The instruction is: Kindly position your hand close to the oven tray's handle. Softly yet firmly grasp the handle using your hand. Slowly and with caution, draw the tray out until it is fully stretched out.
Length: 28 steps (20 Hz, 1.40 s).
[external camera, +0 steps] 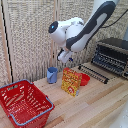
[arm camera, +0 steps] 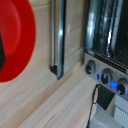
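Observation:
The dark toaster oven (external camera: 114,50) stands at the exterior view's right, with its glass flap (external camera: 93,73) folded down and the flap's long black bar toward the table's middle. Pale grey bars of the oven tray (external camera: 108,62) show in the oven's mouth. They also show in the wrist view (arm camera: 107,25), above the oven's knobs (arm camera: 105,76). My hand (external camera: 62,56) hangs in the air left of the flap, above the yellow box, well apart from the tray. Its fingers are open.
A red bowl (external camera: 84,79) (arm camera: 15,40) lies beside the flap's black bar (arm camera: 57,40). A yellow box (external camera: 71,81) and a blue cup (external camera: 52,75) stand mid-table. A red wire basket (external camera: 25,102) sits at the front left. A wicker screen (external camera: 30,35) closes the back.

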Available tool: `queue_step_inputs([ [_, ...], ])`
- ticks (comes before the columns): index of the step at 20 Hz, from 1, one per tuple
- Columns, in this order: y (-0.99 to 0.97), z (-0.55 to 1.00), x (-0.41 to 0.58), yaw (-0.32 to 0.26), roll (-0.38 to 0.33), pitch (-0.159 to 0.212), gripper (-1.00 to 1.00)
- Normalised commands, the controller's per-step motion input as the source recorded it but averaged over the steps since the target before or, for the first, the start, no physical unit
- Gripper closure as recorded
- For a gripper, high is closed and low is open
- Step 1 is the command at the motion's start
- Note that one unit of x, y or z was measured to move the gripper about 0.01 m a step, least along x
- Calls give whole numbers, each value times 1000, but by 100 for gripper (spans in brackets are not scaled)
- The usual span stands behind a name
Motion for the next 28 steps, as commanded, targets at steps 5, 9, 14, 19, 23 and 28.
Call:
queue_step_inputs([
  [5, -453, 0, -126, 145, -275, -94, -100],
  [9, -572, -59, -78, 134, -220, -61, -100],
  [14, -766, -247, -114, 112, -117, -51, -100],
  [19, -829, -327, -129, 90, -49, -55, -100],
  [23, -780, -114, 11, 42, 22, -29, -100],
  [28, -788, 0, 129, -17, 77, -32, -100],
])
